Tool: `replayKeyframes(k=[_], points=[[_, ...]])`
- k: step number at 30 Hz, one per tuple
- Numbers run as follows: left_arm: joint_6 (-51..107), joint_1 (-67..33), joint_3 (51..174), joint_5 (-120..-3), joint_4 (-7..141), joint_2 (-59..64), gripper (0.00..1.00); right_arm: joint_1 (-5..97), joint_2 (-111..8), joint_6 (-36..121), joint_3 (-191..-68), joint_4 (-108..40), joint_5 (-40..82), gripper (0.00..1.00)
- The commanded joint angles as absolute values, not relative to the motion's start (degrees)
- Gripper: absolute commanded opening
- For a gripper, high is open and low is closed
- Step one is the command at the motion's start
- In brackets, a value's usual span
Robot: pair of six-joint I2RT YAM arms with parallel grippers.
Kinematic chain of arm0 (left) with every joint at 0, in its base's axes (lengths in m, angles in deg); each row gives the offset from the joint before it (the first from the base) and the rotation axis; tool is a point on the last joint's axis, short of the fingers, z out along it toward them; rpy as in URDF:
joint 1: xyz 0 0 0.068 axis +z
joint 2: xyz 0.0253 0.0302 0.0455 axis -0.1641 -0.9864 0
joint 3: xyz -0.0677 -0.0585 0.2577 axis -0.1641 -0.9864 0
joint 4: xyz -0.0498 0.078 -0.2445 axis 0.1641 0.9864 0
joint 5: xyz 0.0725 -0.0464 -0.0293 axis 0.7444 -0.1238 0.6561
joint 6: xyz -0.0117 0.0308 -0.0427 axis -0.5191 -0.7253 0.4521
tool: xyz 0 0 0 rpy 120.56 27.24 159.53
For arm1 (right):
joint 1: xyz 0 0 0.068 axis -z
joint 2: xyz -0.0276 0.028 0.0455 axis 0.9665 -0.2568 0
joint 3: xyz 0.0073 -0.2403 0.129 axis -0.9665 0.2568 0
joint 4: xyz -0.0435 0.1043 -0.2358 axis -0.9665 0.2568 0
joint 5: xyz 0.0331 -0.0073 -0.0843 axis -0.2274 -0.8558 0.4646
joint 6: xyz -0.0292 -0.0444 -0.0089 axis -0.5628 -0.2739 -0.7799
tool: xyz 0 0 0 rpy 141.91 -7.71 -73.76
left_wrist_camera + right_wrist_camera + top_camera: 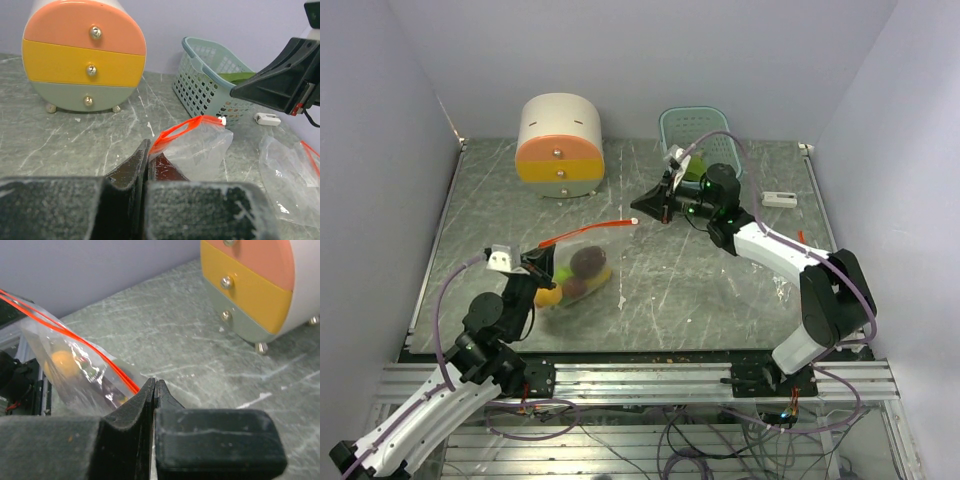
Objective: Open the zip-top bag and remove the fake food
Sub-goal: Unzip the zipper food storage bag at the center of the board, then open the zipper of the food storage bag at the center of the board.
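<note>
Step in hand, as we judge it: parting the red zip strip [590, 232] of the zip-top bag [608, 250] so the mouth opens. To do it well we want the left claw [542, 264] as a fixed anchor on the bag's near-left corner while the right claw [637, 208] draws the far-right end away along the line of the zip. That pull should be low and slow, so the film does not slip out and the bag does not drag across the desk [720, 290]. Left claw: jaws together, clamped on the bag's edge, with film and red strip rising from between them in its wrist view. Right claw: jaws pressed together. From above, its tips sit just beside the strip's white end tab [222, 120]. Its own camera shows the strip running up to the tips, but no film is caught, so we would take a grip before pulling. The fake food [586, 264] lies inside the bag at centre-left of the desk: dark red-purple, yellow and orange pieces. It is just right of the left claw, and well left of and nearer than the right claw. The drawer box [560, 148] and basket [665, 125] stand far off.
</note>
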State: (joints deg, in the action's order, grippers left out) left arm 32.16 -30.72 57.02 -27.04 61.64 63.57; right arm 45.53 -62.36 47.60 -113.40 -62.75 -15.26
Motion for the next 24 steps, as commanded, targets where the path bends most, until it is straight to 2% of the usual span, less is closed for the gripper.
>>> replayKeyframes(k=[1,8,15,18,20,23,24], points=[[32.79,-30.34,55.23,-27.66,62.03,63.61,0.07,46.59,-63.28,48.13,-108.05,-67.50,-13.13,0.00],[36.25,-30.35,51.03,-33.26,56.26,58.54,0.07,46.61,-62.44,51.73,-98.55,-75.61,-13.54,0.00],[37.45,-30.35,49.24,-38.66,48.75,52.11,0.07,45.89,-62.63,53.57,-95.76,-78.21,-14.34,0.00],[37.55,-30.43,49.15,-39.96,48.29,50.75,0.07,45.73,-61.03,55.74,-94.30,-77.60,-10.68,0.01],[37.57,-30.46,48.80,-40.92,48.51,51.57,0.07,45.61,-58.82,60.13,-92.69,-77.04,-5.83,0.29],[38.02,-30.47,47.77,-42.64,48.25,52.86,0.07,44.89,-55.92,68.94,-87.77,-80.17,0.23,0.59],[38.24,-30.49,47.22,-43.28,47.72,53.15,0.07,44.04,-54.83,71.23,-86.07,-79.79,3.78,0.66]])
